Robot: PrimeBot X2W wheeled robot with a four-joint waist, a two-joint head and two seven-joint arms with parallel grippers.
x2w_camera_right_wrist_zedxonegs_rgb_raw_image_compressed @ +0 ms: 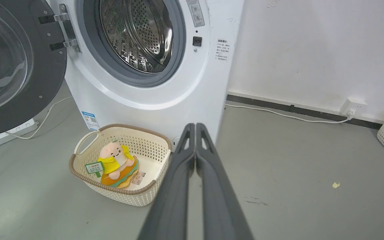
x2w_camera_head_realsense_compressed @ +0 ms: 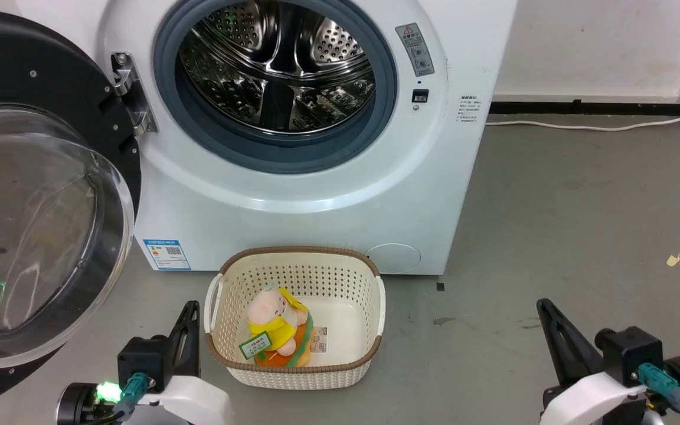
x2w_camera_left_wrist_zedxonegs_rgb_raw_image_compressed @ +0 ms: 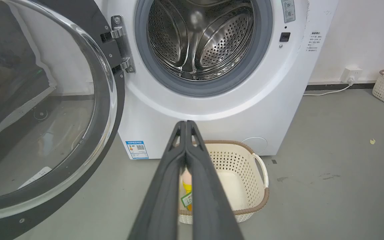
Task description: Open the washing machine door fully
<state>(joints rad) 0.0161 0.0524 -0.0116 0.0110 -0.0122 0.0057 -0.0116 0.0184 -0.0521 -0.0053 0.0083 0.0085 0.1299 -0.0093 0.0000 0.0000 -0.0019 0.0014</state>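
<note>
The large round glossy black glass-bowled door (x2w_camera_head_realsense_compressed: 33, 206) stands swung wide left of the big white box-shaped washing machine (x2w_camera_head_realsense_compressed: 316, 195), apparently fully open; hence the left pincer (x2w_camera_left_wrist_zedxonegs_rgb_raw_image_compressed: 186, 123) and right pincer (x2w_camera_right_wrist_zedxonegs_rgb_raw_image_compressed: 195, 125) sit clenched, empty, before the machine.

**Door swung wide open**

You see the washing machine door (x2w_camera_head_realsense_compressed: 33, 224), a glossy black disc with a bulging clear glass bowl. It hangs on its metal hinge (x2w_camera_head_realsense_compressed: 130, 94) at the left of the white washing machine (x2w_camera_head_realsense_compressed: 316, 200), leaving the steel drum (x2w_camera_head_realsense_compressed: 278, 65) exposed.
</note>
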